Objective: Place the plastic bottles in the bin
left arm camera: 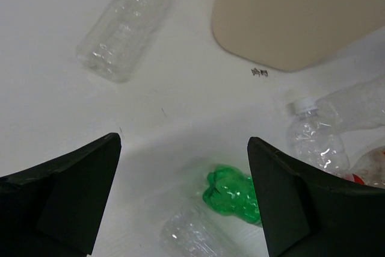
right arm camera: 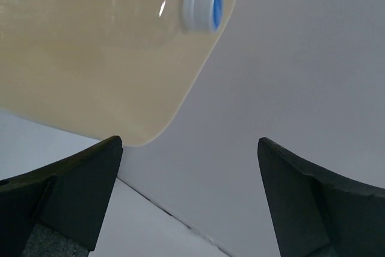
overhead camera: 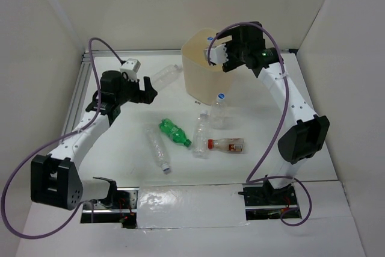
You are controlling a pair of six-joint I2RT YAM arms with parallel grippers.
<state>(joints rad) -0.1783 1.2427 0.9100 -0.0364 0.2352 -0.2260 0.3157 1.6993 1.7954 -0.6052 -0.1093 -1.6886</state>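
Bin: The bin (overhead camera: 198, 73) stands at the far side of the table (overhead camera: 120, 148). It is tall and beige.
Right hand: The right hand (overhead camera: 224, 52) hangs over the bin. Its fingers are spread wide with nothing between them.
Capped bottle: The capped bottle (right arm camera: 201, 7) shows against the bin, free of the fingers. I cannot tell if it is dropping or already lying inside.
Left hand: The left hand (overhead camera: 149, 87) is well above the table, spread wide and empty.
Near bottle: The near bottle (overhead camera: 165, 75) is clear. It lies on its side just past the left hand, beside the bin.
Others: The green bottle (overhead camera: 174, 132) and the red-label bottle (overhead camera: 227, 144) lie mid-table with two clear ones. The standing bottle (overhead camera: 219, 108) is close to the bin.
Feel: They look empty, so probably very light, thin, squashy and smooth. A bump could roll one away.
Where to hold: Around the fat middle, across the short way, with a soft squeeze.
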